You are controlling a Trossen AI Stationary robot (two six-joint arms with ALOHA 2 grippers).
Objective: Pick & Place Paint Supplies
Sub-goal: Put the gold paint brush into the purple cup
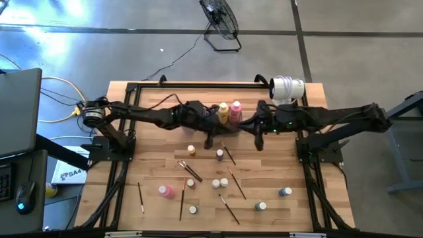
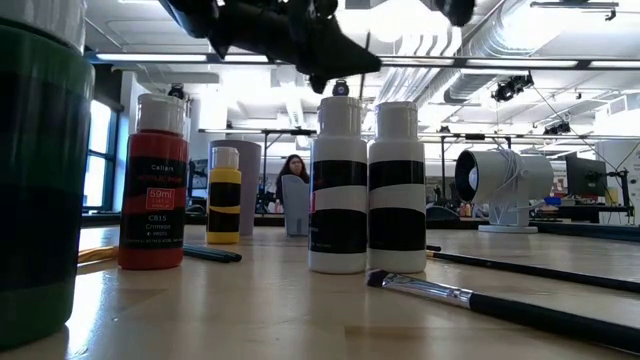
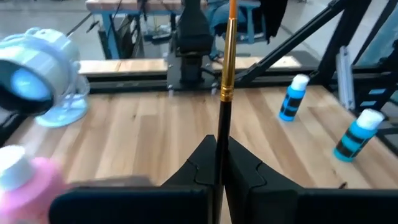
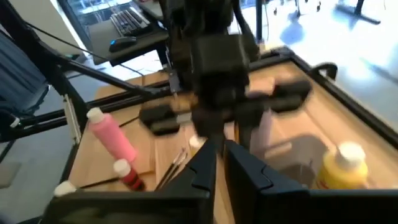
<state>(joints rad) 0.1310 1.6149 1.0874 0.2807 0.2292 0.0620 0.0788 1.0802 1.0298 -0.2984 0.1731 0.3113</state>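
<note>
Two arms meet over the far middle of the table (image 1: 152, 142), close to the yellow bottle (image 1: 223, 112) and the pink bottle (image 1: 236, 111) standing together there. The left claw (image 3: 219, 163) is clamped on a dark-handled paintbrush (image 3: 226, 68), which stands upright out of the fingers, probably so it can be handed over or lowered end-first somewhere. The right claw (image 4: 219, 155) faces the left arm just beside it; its fingers look nearly together with a narrow gap, and whether they touch anything I cannot tell. Most supplies are not yet collected: loose brushes (image 1: 182, 201) and small white-capped bottles (image 1: 215, 183) lie scattered across the near half, with a blue bottle (image 3: 292, 98) well apart towards the right side.
</note>
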